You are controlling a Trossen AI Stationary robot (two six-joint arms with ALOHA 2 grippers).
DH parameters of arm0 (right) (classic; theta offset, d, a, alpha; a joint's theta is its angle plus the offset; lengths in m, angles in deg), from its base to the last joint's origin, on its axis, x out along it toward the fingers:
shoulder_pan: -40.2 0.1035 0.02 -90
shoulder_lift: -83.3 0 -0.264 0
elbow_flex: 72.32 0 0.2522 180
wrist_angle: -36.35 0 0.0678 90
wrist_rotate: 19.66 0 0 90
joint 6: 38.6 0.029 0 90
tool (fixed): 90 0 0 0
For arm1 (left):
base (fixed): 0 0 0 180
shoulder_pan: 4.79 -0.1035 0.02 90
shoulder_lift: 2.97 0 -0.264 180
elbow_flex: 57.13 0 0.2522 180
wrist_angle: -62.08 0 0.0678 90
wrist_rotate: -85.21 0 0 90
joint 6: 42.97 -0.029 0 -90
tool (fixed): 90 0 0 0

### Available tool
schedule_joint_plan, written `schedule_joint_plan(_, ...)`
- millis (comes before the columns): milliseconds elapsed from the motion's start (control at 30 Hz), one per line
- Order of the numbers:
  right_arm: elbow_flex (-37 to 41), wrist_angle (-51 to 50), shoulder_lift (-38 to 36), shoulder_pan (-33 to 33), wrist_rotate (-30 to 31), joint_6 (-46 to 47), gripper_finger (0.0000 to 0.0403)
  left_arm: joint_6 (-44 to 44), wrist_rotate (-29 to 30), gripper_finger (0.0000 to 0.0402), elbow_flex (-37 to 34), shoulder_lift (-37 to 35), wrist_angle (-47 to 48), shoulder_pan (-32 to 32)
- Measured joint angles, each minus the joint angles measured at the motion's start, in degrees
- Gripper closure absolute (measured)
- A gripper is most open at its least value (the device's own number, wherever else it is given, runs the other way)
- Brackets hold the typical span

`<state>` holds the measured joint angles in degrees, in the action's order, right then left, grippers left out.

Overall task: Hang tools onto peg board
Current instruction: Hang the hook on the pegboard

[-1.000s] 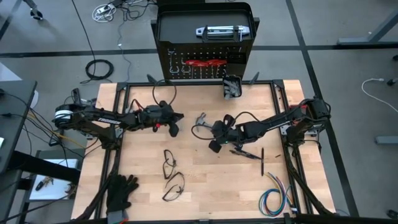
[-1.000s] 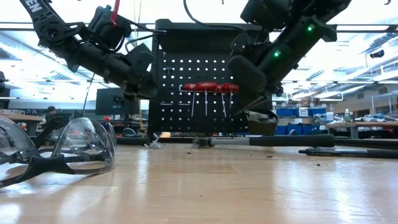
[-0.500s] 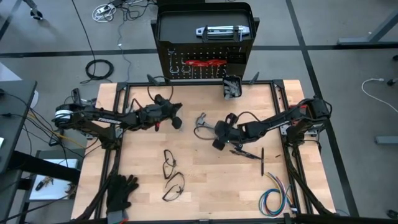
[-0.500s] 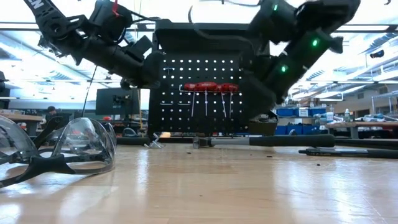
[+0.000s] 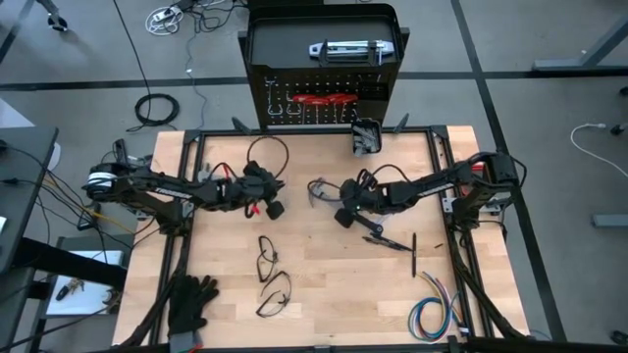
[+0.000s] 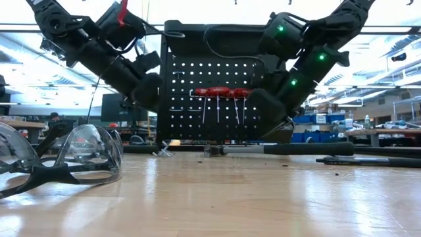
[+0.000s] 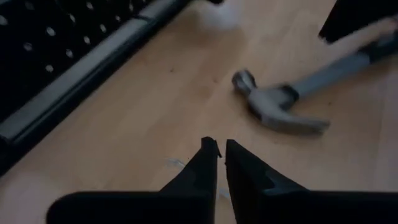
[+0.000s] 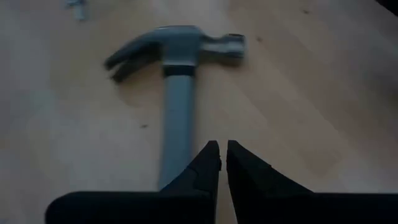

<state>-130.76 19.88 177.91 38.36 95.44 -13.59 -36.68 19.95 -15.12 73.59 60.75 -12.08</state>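
A steel hammer (image 8: 177, 74) lies flat on the wooden table, head (image 5: 316, 187) toward the left. Its handle runs back under my right arm. My right gripper (image 8: 222, 153) hovers shut over the handle, behind the head, and touches nothing. My left gripper (image 7: 219, 149) is shut too, above a small shiny object left of the hammer (image 7: 280, 107), its tips aimed at the table. Red-handled tools (image 6: 220, 92) hang on the upright black board. In the low view my left gripper (image 6: 148, 92) and right gripper (image 6: 266, 115) both hang clear of the table.
Two pairs of safety glasses (image 5: 270, 277) lie near the table's middle front, with black gloves (image 5: 191, 299) at the front left and a coloured wire bundle (image 5: 432, 314) at the front right. Dark slim tools (image 5: 397, 245) lie right of centre. A small black bin (image 5: 365, 137) sits at the board's foot.
My right gripper has gone toward the table's far side and sunk a little, over the hammer's handle. My left hand has swung briefly toward the far edge and back, and its wrist has rolled and tipped. The hammer has not moved.
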Motion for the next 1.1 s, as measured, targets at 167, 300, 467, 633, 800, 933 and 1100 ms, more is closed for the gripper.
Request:
schedule_joint_plan(167,0.0,5.1,0.0,1.6,0.9,-5.6,0.0364,-0.4,-4.3,0.0311,0.0,0.0,1.9,-0.1)
schedule_joint_plan(300,0.0,7.6,0.0,1.2,1.0,-9.9,0.0363,-4.0,-12.2,0.0279,0.0,0.0,1.9,0.0)
schedule_joint_plan(467,0.0,9.1,0.0,-1.0,1.0,-15.2,0.0367,-7.7,-19.6,0.0274,0.0,0.0,4.9,0.2)
schedule_joint_plan(633,0.0,11.9,0.0,-2.9,-1.8,-18.5,0.0372,-11.0,-16.4,0.0276,0.0,0.0,6.8,1.2)
schedule_joint_plan(800,-0.1,13.5,0.0,-3.7,-4.9,-18.8,0.0376,-15.2,-12.2,0.0276,0.0,3.0,4.6,3.2)
schedule_joint_plan(933,-0.3,13.4,0.0,-3.5,-5.3,-18.6,0.0376,-15.6,-9.3,0.0277,0.0,7.3,0.8,3.7)
schedule_joint_plan(1100,-0.3,11.9,0.0,-2.5,-5.4,-17.2,0.0378,-15.3,-8.0,0.0277,0.0,9.1,-0.7,3.7)
